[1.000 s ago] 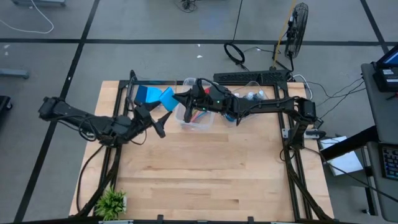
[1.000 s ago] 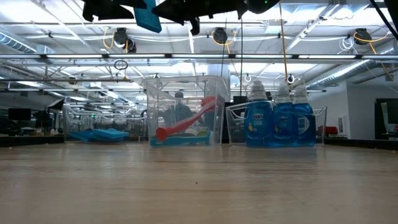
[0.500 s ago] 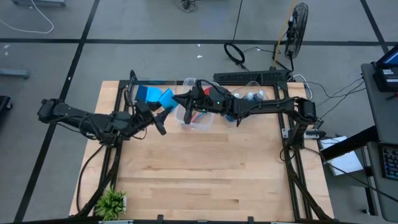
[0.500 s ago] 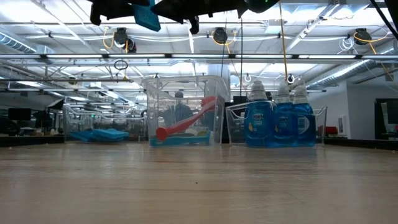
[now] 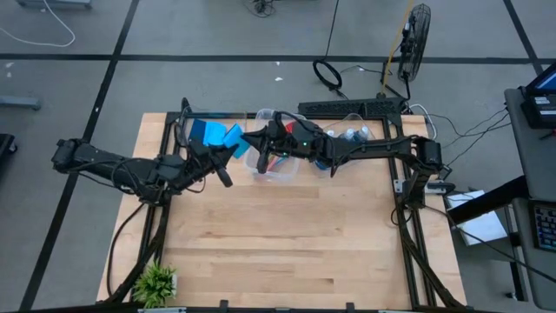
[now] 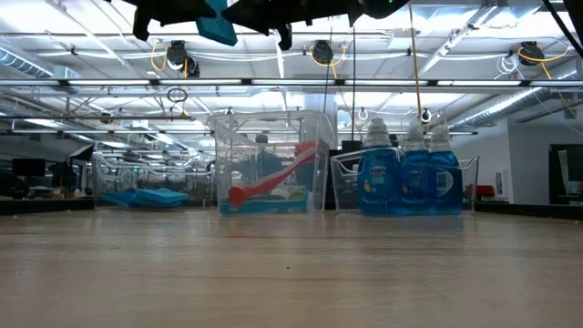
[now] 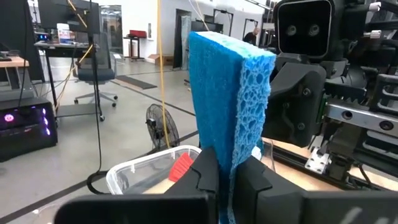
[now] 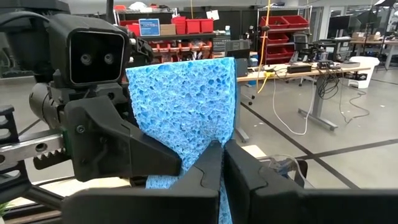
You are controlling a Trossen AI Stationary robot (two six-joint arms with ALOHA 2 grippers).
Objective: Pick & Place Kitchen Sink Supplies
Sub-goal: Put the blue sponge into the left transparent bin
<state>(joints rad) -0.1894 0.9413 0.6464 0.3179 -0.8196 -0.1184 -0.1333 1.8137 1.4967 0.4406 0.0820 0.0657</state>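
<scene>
Two grippers met on one blue sponge point(image 5: 233, 139) high above the surface point(image 5: 287, 235), toward eleven o'clock of it as we looked down. We saw the left gripper point(image 5: 222, 156) reaching in from nine o'clock, its fingers point(image 7: 205, 177) clamped together on the lower edge of the sponge point(image 7: 227, 106), which stood upright between them. We saw the right gripper point(image 5: 258, 137) reaching in from three o'clock, its fingers point(image 8: 208, 171) likewise pressed onto the same sponge point(image 8: 183, 118), so that each wrist camera faced the other across it. In the level view the sponge point(image 6: 217, 25) hung near the top edge, well clear of the wood.

Below the grippers stood a clear bin point(image 5: 276, 165) holding a red brush point(image 6: 273, 180) that leaned slantwise inside it. At twelve o'clock to one o'clock, a second clear bin point(image 6: 339, 182) held the bottles of blue liquid point(image 6: 405, 178); we counted three from the level view and could not tell if another stood behind. More blue sponges point(image 5: 207, 130) lay flat at eleven o'clock, just beside the lifted one. A small green plant point(image 5: 156, 283) sat at seven o'clock, well apart from the rest.
</scene>
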